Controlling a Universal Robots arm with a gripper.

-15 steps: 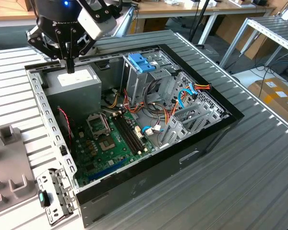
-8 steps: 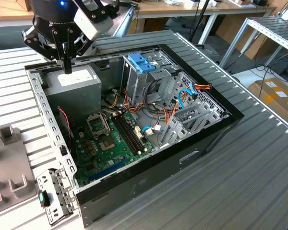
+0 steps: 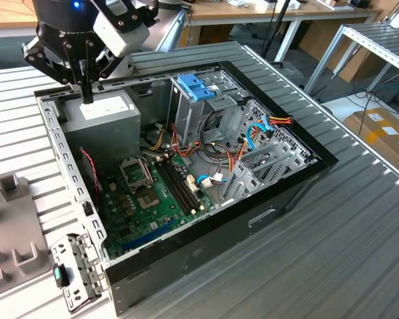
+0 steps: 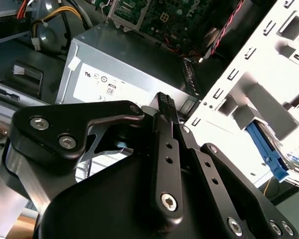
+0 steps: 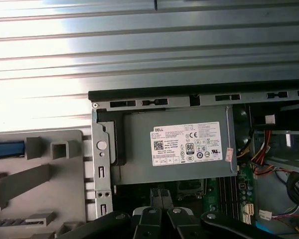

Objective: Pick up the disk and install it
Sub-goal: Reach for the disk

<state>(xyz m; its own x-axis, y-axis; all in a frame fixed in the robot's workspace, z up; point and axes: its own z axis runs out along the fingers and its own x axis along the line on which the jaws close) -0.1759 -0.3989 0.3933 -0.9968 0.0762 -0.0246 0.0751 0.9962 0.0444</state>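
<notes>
The matte black gripper (image 3: 86, 94), jaws closed together on nothing, is held over the boxy grey sheet-metal power supply (image 3: 110, 114), at 10 o'clock in the open computer case (image 3: 253, 222). A blue rail edge of the disk (image 5: 5, 148) is seen in the grey moulded fixture (image 3: 13, 226), at the case's 8 o'clock.

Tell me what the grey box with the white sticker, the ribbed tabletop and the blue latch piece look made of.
Grey box: sheet metal, matte grey, judging by folded edges and dull sheen.
Ribbed tabletop: metal, probably aluminium, brushed; bright streaky reflections along the ribs.
Blue latch piece: likely moulded plastic; uniform light-blue colour, soft gloss.
</notes>
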